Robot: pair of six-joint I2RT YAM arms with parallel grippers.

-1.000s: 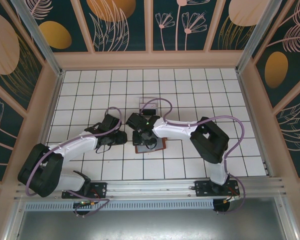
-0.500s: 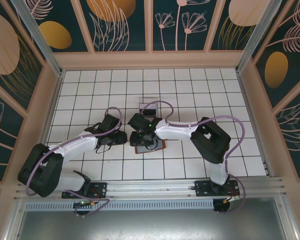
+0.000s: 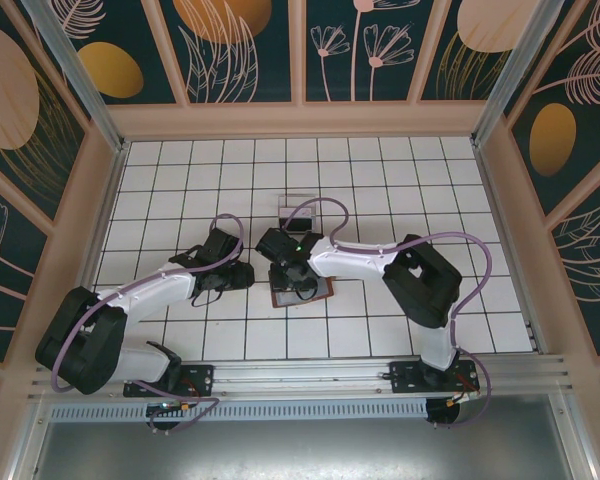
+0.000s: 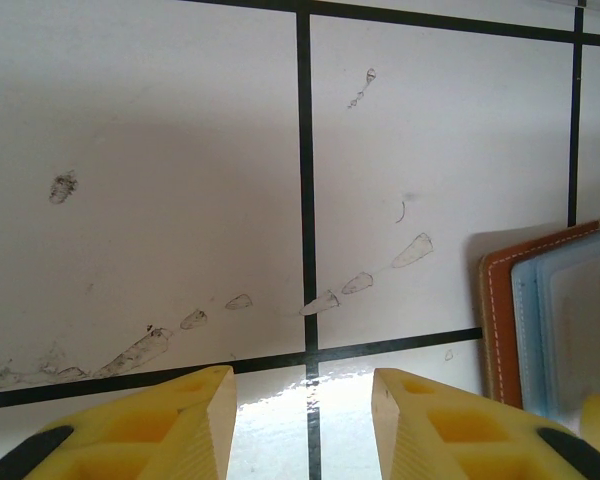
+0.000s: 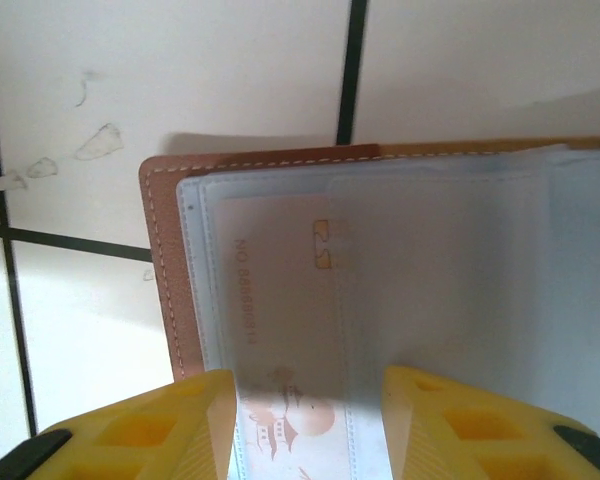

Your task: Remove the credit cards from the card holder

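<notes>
Reddish-brown leather-like bifold card holder [image 5: 165, 260]: open flat on white tiled table [image 3: 400, 180], centre front. Pale chip-bearing credit card [image 5: 280, 320]: inside its clear sleeve. Right tool [image 5: 310, 420]: jaws apart, above sleeve. Left tool [image 4: 305, 420]: jaws apart, over bare tile beside holder.

- flat leather-like bifold card holder [image 5: 163, 250]: reddish-brown, with a pale stitched line along its edge and a grey-blue see-through lining.
- thin rectangular credit card [image 5: 280, 300] in the lining: pale peach, gold chip mark, brownish print.
- two-finger left gripper [image 4: 300, 405] and right gripper [image 5: 308, 405]: yellow fingers, black at the base.
- flat tiled table [image 4: 160, 130]: white, black grid lines, grey smudges.
- wall panels [image 3: 250, 60]: dark teal with peach and gold plant shapes.
</notes>
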